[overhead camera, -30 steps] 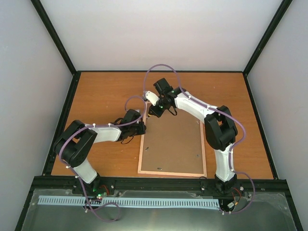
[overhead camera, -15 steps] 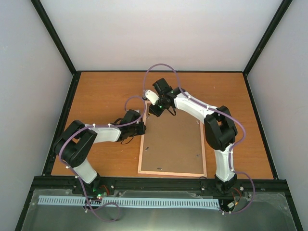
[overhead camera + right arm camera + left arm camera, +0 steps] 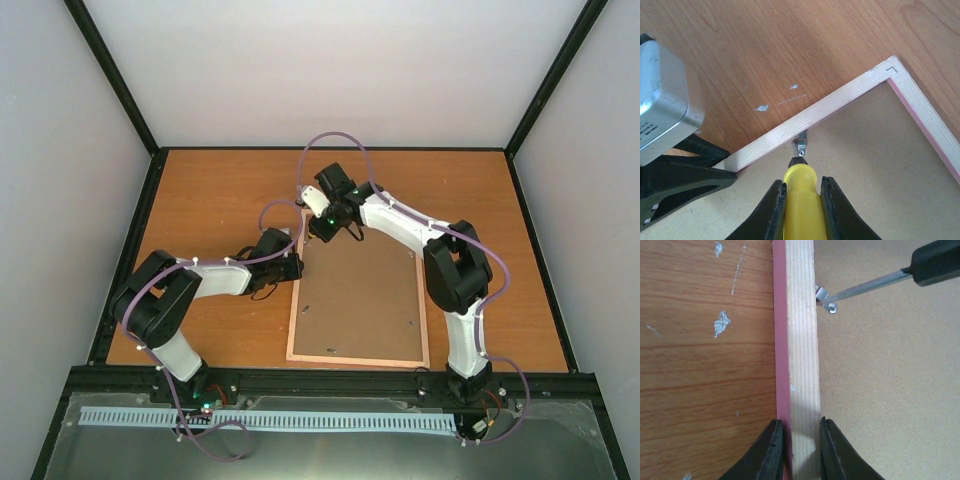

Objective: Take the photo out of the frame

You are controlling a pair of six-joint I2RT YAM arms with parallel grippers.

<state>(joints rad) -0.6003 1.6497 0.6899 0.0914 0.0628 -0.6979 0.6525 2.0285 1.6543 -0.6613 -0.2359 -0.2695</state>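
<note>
Steadying the frame, the left pincer clamps its rail so the screwdriver clamped in the right pincer can lever its tab.

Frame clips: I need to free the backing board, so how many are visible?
4 clips: one at the screwdriver tip, far left rail; one lower on it; one right rail; one near rail. Arms may hide more.
</note>
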